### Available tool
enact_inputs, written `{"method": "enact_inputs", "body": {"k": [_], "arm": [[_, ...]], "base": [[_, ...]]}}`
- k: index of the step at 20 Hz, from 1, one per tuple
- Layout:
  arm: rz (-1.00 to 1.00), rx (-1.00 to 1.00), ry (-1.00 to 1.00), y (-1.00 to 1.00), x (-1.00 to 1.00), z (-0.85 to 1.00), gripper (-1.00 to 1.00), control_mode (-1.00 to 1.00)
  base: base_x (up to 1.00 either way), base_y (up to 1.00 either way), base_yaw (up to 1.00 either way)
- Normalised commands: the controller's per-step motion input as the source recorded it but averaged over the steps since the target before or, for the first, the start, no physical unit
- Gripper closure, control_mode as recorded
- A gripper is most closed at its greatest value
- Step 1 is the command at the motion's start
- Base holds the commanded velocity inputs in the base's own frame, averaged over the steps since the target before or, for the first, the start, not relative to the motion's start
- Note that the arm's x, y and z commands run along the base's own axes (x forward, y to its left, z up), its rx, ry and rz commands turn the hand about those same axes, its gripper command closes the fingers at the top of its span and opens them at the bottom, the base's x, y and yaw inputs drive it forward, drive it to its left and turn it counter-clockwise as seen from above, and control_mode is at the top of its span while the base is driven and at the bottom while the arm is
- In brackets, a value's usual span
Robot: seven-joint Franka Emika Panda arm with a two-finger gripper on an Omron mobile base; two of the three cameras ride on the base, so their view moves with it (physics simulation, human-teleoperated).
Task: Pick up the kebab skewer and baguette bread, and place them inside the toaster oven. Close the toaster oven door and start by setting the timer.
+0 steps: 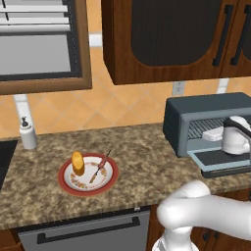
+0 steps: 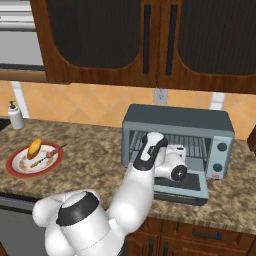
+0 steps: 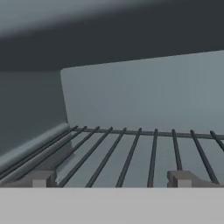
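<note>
Reaching into the toaster oven (image 2: 177, 140) with the gripper (image 3: 109, 179) spread and empty, the wire rack (image 3: 140, 151) could be snagged on withdrawal, while kebab skewer (image 1: 100, 167) and baguette bread (image 1: 77, 163) are left unpicked on the plate (image 1: 66, 184).

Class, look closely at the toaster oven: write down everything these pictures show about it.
The toaster oven is a boxy blue-grey unit standing on the speckled counter, below the wooden wall cabinets. Its door, with a dark glass pane, hangs open and lies flat out front. Inside, a rack of thin dark wires spans the cavity, with nothing on it. Two round knobs sit on the right panel. The open gripper reaches into the mouth, just above the rack's front.
</note>
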Motion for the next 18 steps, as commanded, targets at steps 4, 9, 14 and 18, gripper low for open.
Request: {"method": "enact_inputs", "body": {"k": [4, 9, 14, 18], "arm": [[0.0, -0.02, 0.0, -0.08, 0.33, -0.45, -1.0, -1.0], [0.0, -0.06, 0.0, -0.06, 0.03, -0.61, -1.0, -1.0], [0.0, -0.07, 0.02, -0.06, -0.15, -0.87, -1.0, -1.0], [0.0, -0.04, 0.15, -0.08, -0.63, -1.0, -1.0, -1.0]], "base": [[0.0, 0.0, 0.0], [0.0, 0.0, 0.0], [0.0, 0.0, 0.0], [0.0, 0.0, 0.0]]}}
